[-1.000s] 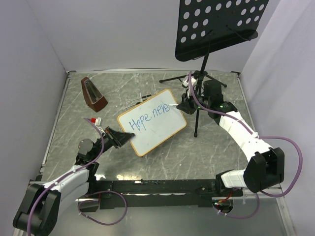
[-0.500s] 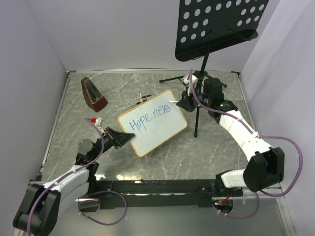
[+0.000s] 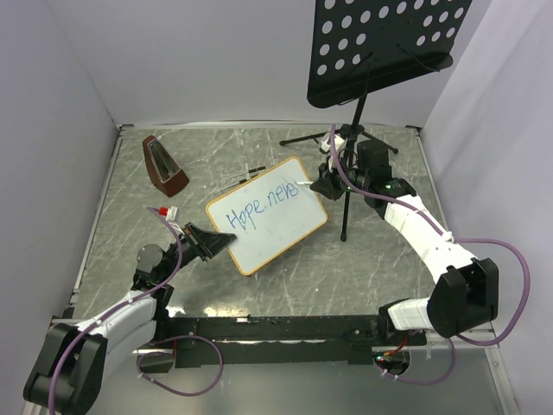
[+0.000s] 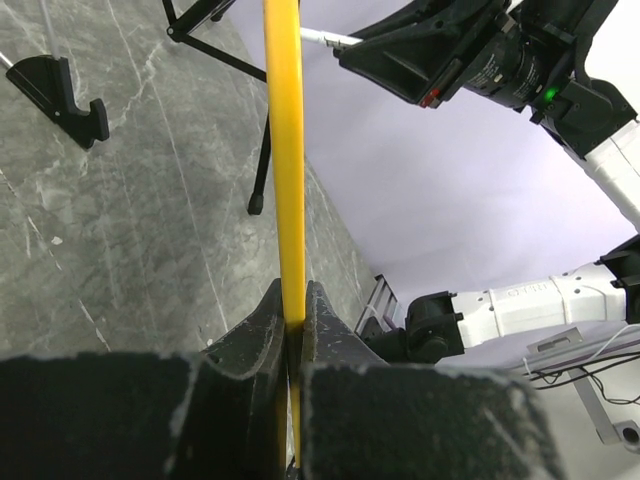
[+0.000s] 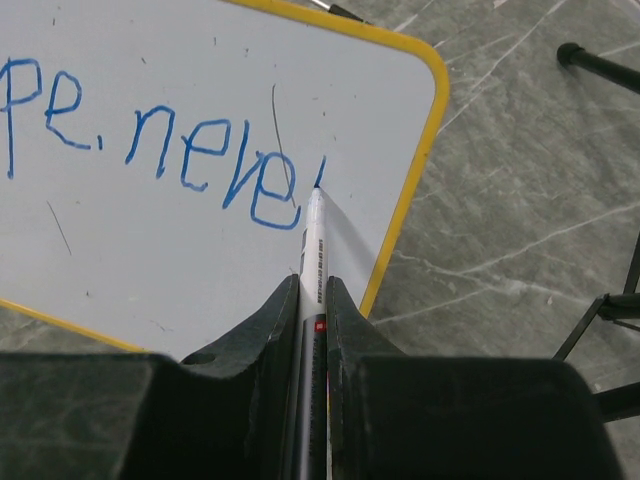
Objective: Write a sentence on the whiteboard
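The grey marbled counter [image 3: 380, 259] filled my overhead view, walled in by pale panels. At its far right stood the black music stand [image 3: 389, 43], its perforated plate hanging over the back edge and its tripod legs spread on the stone.

The whiteboard [image 3: 276, 229] sat near the middle of the counter, turned at an angle so that one corner pointed toward the left arm and the opposite one toward the stand's pole. A brown wedge [image 3: 162, 162] stood well apart from it, near the far-left corner.

My left claw [image 3: 226, 245] was pinched tight on the board's near-left edge; from the left wrist I saw the yellowish frame [image 4: 285, 150] running straight up out of the closed fingers [image 4: 293, 300]. My right claw [image 3: 321, 183] hung over the board's far-right end, clamped on a white marker [image 5: 313, 240] that ran out between its fingers [image 5: 313, 285].

The marker's tip was touching the white surface [image 5: 200, 250] just inside the frame. The sentence [image 5: 190, 150] was unfinished: in blue I could read "Hope", a dot, then "neve", with a short thin stroke at the tip.
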{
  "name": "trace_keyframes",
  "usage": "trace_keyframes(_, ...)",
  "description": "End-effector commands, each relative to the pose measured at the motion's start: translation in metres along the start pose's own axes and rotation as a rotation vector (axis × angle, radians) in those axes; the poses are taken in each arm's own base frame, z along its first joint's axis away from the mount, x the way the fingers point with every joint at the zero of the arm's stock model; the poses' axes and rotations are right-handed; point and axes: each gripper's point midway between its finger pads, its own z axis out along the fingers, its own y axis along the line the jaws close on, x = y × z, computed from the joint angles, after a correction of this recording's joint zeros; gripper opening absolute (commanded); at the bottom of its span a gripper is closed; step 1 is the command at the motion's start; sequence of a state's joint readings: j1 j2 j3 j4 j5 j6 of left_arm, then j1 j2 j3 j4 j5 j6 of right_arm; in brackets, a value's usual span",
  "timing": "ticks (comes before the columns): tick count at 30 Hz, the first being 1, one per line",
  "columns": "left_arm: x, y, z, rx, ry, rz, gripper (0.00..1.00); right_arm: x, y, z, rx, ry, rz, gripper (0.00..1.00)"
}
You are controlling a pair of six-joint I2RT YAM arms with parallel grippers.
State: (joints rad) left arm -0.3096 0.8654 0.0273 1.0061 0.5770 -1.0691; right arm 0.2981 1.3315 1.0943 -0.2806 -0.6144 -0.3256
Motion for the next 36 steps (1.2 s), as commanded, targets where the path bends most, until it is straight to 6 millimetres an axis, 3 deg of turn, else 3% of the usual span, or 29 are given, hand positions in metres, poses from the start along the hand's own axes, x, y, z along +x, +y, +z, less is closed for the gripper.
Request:
trace_keyframes(1,-0.019,-0.034,-0.005,0.144,-0.092,0.084,0.01,0.005,0.002,-0.003,-0.006,0.006,-0.009,0.0)
trace_keyframes(14,-0.019,-0.033,-0.005,0.142,-0.091,0.083,0.01,0.015,0.009,-0.005,-0.03,0.025,-0.002,0.0)
trace_keyframes(23,-0.015,-0.032,-0.005,0.142,-0.074,0.081,0.01,-0.009,-0.002,0.001,-0.016,-0.01,-0.01,0.0)
trace_keyframes(36,-0.015,-0.034,-0.006,0.151,-0.07,0.083,0.01,-0.019,-0.018,0.007,0.031,-0.019,0.001,0.0)
